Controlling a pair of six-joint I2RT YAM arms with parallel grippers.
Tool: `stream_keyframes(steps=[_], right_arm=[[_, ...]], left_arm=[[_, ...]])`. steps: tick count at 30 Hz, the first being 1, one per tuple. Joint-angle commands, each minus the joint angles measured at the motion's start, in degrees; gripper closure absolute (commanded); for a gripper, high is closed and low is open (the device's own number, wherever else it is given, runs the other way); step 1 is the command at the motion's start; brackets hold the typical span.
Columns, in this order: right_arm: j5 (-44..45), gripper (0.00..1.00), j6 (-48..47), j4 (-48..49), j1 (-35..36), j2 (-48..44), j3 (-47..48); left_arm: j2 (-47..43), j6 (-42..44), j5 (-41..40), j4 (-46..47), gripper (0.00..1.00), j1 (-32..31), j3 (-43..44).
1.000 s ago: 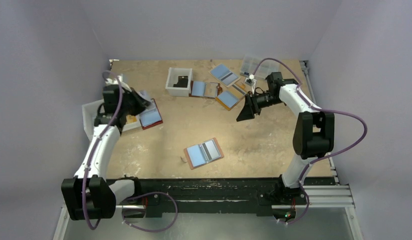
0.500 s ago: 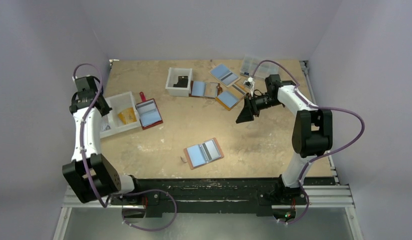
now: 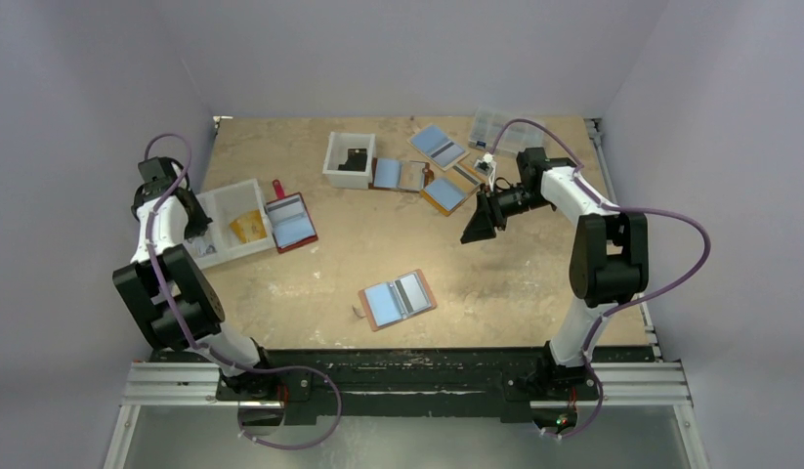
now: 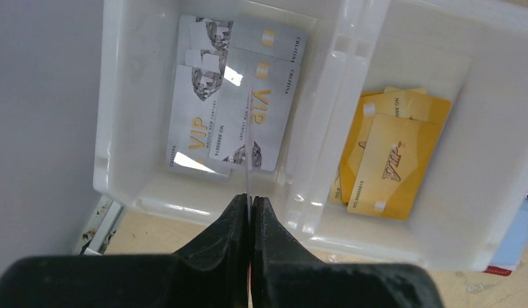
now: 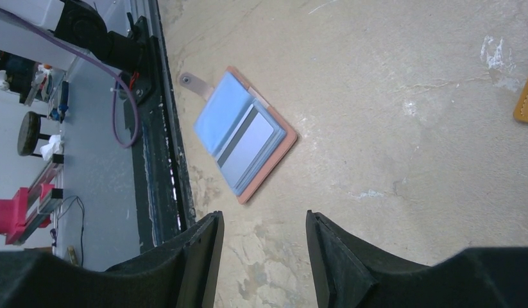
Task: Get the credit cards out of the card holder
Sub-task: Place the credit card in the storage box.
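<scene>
Card drop-off. Left fingers (image 4: 235, 224) pinch a thin card (image 4: 249, 128) above the white bin (image 4: 120, 186); release follows. Right fingers (image 5: 197, 256), half-open and empty, must reach the card holder (image 5: 272, 163).

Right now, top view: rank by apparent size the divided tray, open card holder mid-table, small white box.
1. divided tray
2. card holder
3. small white box, barely smaller than the holder; it sits farther back, so that gap is unsure.
</scene>
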Motion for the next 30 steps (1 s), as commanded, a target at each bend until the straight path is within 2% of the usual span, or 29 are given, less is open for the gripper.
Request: stream_keyframes(steps=[1,5,6,11,13,18,21,24,26,28,30], right_arm=[[-1.7,0.43,-1.7,-1.1,0.1,-0.7,0.1],[-1.7,0.43,-2.0,-1.5,0.1,-0.3,0.3],[-1.8,0.43,-2.2,-1.8,0.1,0.0,0.3],[-2.0,0.44,-3.3,-2.9,0.1,0.6,0.7],[-2.1,0.44,-3.5,-3.1,0.1,0.7,0.8],[-2.1,0.44,-4.1,-3.8,0.1,1.0,1.1],[-2.1,0.45,-4.3,-3.9,0.1,1.1,1.0],[-2.0,0.45,-4.9,-4.2,0.1,1.0,1.0],[-1.9,0.45,-6.4,-5.1,0.1,0.9,1.0],[-2.0,0.45,-8.1,-5.9,0.2,0.6,1.0],[-2.2,0.45,-10.8,-7.2,0.2,0.0,1.0]], left_arm=[[2.2,1.0,5.0,4.3,1.00,3.0,1.1],[3.5,0.3,7.3,4.9,1.00,3.7,1.3],[3.9,0.0,7.1,4.9,0.96,3.8,1.3],[4.4,-3.4,-1.0,3.2,0.65,4.3,2.3],[4.4,-5.3,-4.1,1.9,0.58,4.4,3.6],[3.5,-9.9,-9.4,-1.6,0.54,4.4,6.3],[1.1,-11.9,-9.9,-2.7,0.54,4.4,7.2],[-2.3,-13.2,-7.0,-2.9,0.53,4.3,7.6],[-4.5,-14.1,-1.9,-2.0,0.47,4.4,6.9],[-6.6,-16.5,4.0,-0.1,0.33,4.3,4.6],[-8.7,-19.9,13.6,3.0,0.16,4.4,1.4]])
